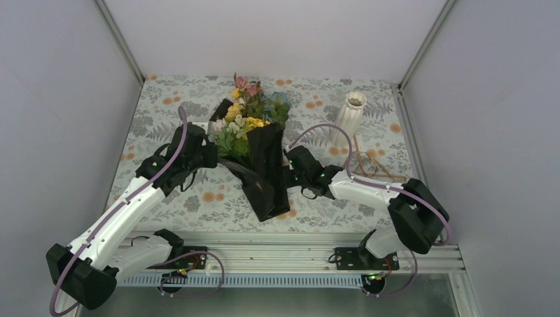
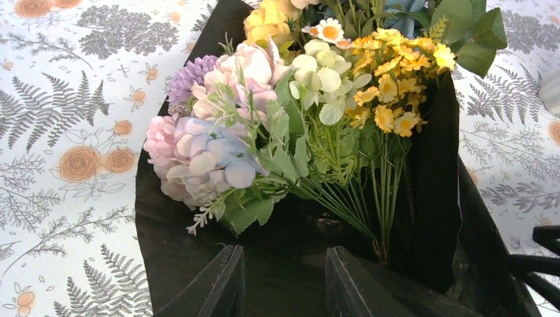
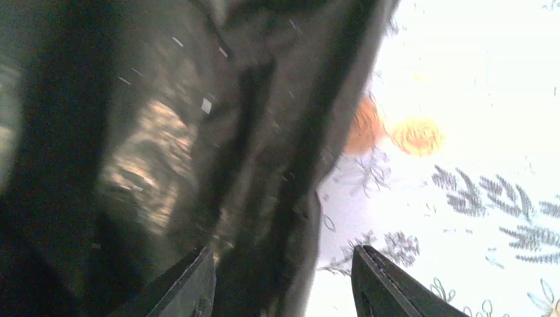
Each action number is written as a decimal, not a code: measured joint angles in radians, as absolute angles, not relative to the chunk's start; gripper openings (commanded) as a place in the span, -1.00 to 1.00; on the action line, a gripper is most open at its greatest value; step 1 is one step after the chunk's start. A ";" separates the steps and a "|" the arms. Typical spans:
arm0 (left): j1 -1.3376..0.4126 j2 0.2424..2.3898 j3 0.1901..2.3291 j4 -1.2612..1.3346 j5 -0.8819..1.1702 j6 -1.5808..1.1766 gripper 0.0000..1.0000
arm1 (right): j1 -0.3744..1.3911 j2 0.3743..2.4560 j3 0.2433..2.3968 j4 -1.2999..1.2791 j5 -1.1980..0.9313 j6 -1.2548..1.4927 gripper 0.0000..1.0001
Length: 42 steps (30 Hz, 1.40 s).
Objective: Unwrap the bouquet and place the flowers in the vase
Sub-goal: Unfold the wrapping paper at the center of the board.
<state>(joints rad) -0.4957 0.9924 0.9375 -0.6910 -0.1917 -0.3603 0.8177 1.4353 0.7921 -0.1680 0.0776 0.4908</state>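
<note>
Two arms are at one bouquet (image 1: 254,148), a bunch of mixed artificial flowers (image 1: 247,109) in pink, yellow, blue and white on green stems. It lies in a glossy black wrapping sheet (image 1: 267,181) mid-tabletop (image 1: 165,109), on a grey-and-orange floral-print cloth.

Top view: the blooms point to the far side and the sheet's narrow end to the near edge. The left tool (image 1: 206,153) is well above the sheet's left side, beside the leaves. The right tool (image 1: 288,164) is against its right side. The tall white ribbed vase (image 1: 348,115) with a scalloped rim stands upright at the far right, well apart from the bouquet.

Left wrist view: the left tool's fingers (image 2: 221,287) stand partly apart with black sheet below them. They do not pinch it. Just beyond, the flowers lie on the sheet, with pink and pale-blue heads to the left and small yellow blooms to the right. The stems converge toward the tool.

Right wrist view: the picture is blurred. The right tool's fingers (image 3: 195,284) are spread wide. A folded edge of the sheet lies between them, unclamped, and printed cloth shows to the right.
</note>
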 measured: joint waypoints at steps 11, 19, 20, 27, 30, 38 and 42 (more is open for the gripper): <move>-0.496 0.989 0.937 -0.690 -0.198 -0.349 -0.75 | 0.795 1.542 0.759 -0.122 0.049 0.519 -0.41; -0.496 0.986 0.937 -0.687 -0.198 -0.343 -0.95 | 0.791 1.572 0.759 -0.093 0.033 0.525 -0.90; -0.496 0.986 0.937 -0.686 -0.197 -0.342 -0.95 | 0.791 1.572 0.759 -0.092 0.032 0.525 -0.92; -0.496 0.987 0.937 -0.682 -0.199 -0.342 -0.87 | 0.791 1.578 0.759 -0.069 0.016 0.532 -0.92; -0.496 0.991 0.942 -0.683 -0.206 -0.341 -0.34 | 0.791 1.589 0.759 -0.058 0.009 0.538 -0.92; -0.496 1.010 1.058 -0.736 -0.276 -0.351 0.44 | 0.791 1.602 0.759 -0.039 -0.004 0.557 -0.92; -0.496 1.008 1.145 -0.791 -0.300 -0.399 0.51 | 0.791 1.607 0.759 -0.036 -0.005 0.558 -0.92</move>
<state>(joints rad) -0.4957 1.0080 1.1446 -0.7910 -0.2996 -0.3992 0.7906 1.6073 0.7593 -0.0364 -0.0051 0.5575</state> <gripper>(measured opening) 0.734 0.041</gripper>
